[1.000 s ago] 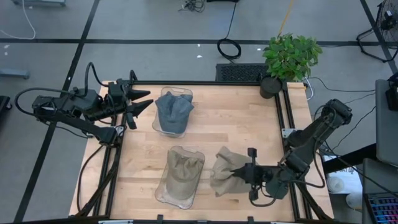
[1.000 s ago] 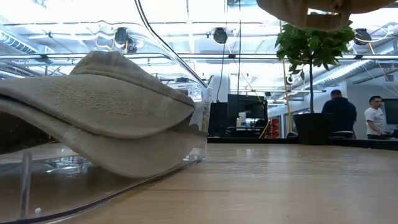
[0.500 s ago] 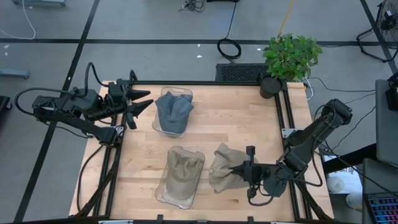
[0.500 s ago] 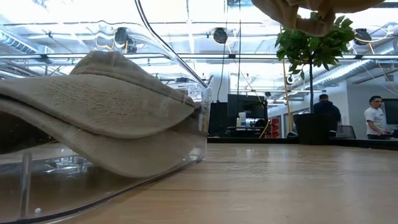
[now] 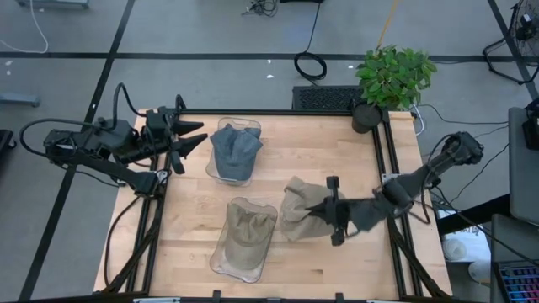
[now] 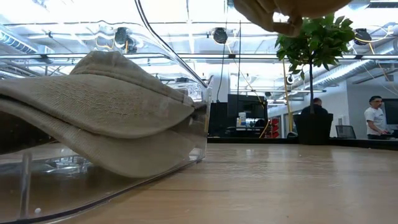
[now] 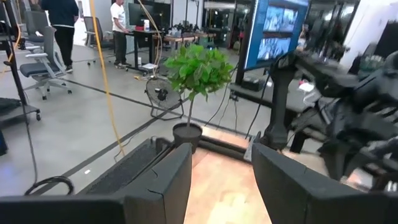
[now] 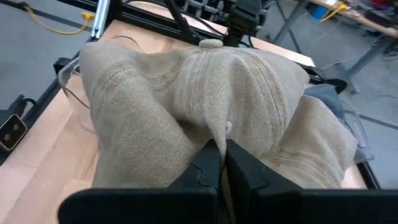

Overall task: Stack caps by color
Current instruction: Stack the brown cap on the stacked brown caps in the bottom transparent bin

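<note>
A tan cap [image 5: 296,210] hangs over the table's right middle with my right gripper [image 5: 315,211] shut on it. In the low view its underside [image 6: 280,9] shows at the top, well above the wood. Just left of it, more tan caps [image 5: 245,234] lie stacked in a clear bin [image 5: 221,265] at the near middle. Blue-grey caps [image 5: 234,151] fill a second clear bin [image 5: 221,124] at the far middle. My left gripper [image 5: 200,135] waits open and level at the far left corner, nothing between its fingers [image 7: 161,180]. My right gripper pinches a raised fold of the tan cap's crown [image 8: 214,127] between its two fingers [image 8: 208,163]. The fingers come from the table's right side, slanting a little downward. The cap is lifted clear of the table and droops slack ahead of and below the fingers.
A potted plant [image 5: 393,77] stands at the far right corner. Bare wood [image 5: 320,156] lies between the bins and the right rail. The black frame rails [image 5: 389,168] border the table. People [image 6: 375,118] are in the room beyond.
My right gripper has carried the tan cap up and toward the table's far edge, drifting slightly left, and has rolled a little about its own axis. The cap stays clear of the table, still pinched.
</note>
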